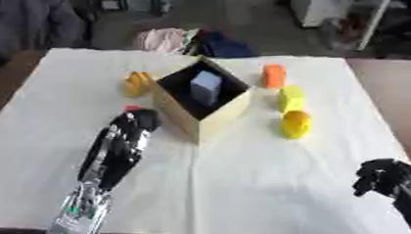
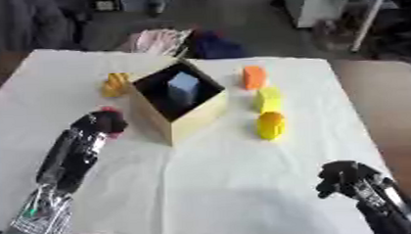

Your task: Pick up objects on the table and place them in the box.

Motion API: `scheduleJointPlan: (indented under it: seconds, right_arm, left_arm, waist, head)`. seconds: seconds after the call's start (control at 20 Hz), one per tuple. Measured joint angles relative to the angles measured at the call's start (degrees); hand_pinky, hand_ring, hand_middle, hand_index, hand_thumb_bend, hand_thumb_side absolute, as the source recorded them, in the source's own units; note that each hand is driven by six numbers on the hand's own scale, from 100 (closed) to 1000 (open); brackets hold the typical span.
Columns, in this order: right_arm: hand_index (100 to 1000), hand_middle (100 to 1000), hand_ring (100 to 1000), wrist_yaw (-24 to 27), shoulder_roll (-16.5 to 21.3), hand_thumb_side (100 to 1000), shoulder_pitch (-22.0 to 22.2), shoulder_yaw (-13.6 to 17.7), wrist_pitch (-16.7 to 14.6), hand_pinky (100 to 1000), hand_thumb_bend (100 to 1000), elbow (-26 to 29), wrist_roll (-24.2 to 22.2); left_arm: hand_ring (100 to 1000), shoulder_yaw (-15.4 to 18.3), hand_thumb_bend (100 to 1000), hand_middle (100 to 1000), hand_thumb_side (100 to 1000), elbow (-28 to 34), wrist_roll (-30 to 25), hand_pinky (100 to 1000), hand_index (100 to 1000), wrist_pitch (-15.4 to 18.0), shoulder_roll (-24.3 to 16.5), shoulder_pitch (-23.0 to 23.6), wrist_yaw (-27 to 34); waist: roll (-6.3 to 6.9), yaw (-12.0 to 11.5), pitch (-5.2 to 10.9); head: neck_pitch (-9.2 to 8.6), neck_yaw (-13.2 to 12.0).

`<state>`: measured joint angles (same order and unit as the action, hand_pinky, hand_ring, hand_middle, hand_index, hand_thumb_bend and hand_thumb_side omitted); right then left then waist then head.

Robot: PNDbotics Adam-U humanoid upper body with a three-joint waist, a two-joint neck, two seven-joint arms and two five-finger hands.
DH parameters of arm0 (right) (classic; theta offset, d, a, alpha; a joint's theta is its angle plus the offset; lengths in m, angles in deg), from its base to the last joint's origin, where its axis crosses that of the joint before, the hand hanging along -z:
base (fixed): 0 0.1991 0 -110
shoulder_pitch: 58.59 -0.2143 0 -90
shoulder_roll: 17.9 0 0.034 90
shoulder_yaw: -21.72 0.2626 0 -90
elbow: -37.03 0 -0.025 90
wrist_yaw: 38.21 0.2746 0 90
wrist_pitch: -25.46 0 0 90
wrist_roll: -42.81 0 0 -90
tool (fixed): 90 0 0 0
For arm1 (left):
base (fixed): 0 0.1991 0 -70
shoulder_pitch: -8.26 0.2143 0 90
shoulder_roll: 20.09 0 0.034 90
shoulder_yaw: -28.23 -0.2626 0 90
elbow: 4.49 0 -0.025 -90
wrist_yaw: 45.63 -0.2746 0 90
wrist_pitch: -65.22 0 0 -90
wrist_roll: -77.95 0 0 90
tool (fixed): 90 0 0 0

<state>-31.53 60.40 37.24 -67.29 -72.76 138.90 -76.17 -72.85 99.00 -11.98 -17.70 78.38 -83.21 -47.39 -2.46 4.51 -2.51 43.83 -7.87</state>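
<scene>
The left hand [image 1: 139, 122] curls its fingers over a small red object [image 1: 133, 108], just beside the box [image 1: 211, 119]. The right hand [image 2: 344, 179], fingers curled on nothing, sits well apart. Beyond the fingers lie four pieces: one orange block [image 1: 274, 75], three yellow objects [image 1: 291, 98]; one pale blue block [image 1: 205, 86] stands inside.

Two black arms over the table, left one reaching forward, right one low at the corner

The left arm [image 1: 107, 159] comes in from the lower left edge and stretches up and away from the body; near the edge it shows silver parts, further on it is black. The left hand [image 1: 139, 120] is at its far end, with the fingers bent downward, but it is too blurred to tell if they are closed. The right hand [image 2: 341, 179] shows near the lower right corner, dark, with the fingers curled inward and nothing visible in them, and the right forearm [image 2: 385, 205] goes down to that corner
</scene>
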Motion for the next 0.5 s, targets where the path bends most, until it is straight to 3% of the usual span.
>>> scheduleJointPlan:
  seconds: [0.5]
  right_arm:
    - [702, 595, 568, 0.0, 0.0, 734, 0.0, -0.1, 0.2, 531, 100, -0.2, -0.3]
  left_arm:
    - [711, 0.0, 100, 607, 642, -0.3, -0.5, 778, 734, -0.3, 0.0, 0.0, -0.3]
  waist:
    - [0.0, -0.1, 0.0]
  head:
    - [0.0, 0.0]
